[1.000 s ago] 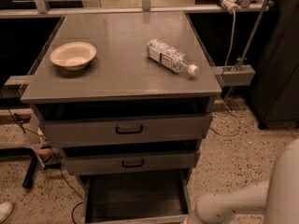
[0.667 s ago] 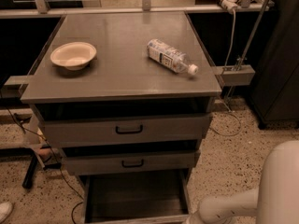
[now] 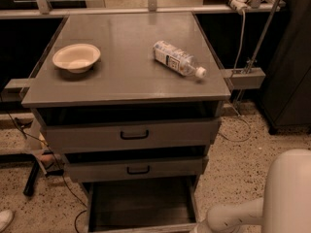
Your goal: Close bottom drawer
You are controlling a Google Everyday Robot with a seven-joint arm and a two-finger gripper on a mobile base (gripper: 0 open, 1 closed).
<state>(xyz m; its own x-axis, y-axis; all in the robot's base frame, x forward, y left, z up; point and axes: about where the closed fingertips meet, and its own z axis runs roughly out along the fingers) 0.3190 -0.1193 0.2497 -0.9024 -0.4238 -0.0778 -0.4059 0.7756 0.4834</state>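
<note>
Tool first: mine lies past the bottom edge of the view, beyond the end of my white arm (image 3: 233, 216), so I cannot tell whether it is released or clenched. That arm enters from the lower right. Its thick rounded link fills the corner, and a slimmer link reaches left toward the front right corner of the lowest drawer. The grey metal cabinet takes up most of the scene, and its flat surface (image 3: 121, 81) carries two things. Under the surface, the widest drawer (image 3: 82, 139) stands slightly pulled out, with a dark gap above its tall front and a black loop handle at the middle. Below it, the mid-width drawer (image 3: 92, 171) is also out a little, with its own small black handle. The bottom drawer (image 3: 141, 203), the narrowest, is pulled well out toward me. Its bare floor shows from above, and its front panel runs along the lower edge of the view. The speckled floor (image 3: 238, 164) spreads around the cabinet, with dark cables trailing at the left. On the surface, a clear plastic bottle (image 3: 176, 58) lies on its side right of centre, its white cap pointing to the front right. A pale bowl (image 3: 76, 57) sits upright near the left edge, well apart from the bottle.
</note>
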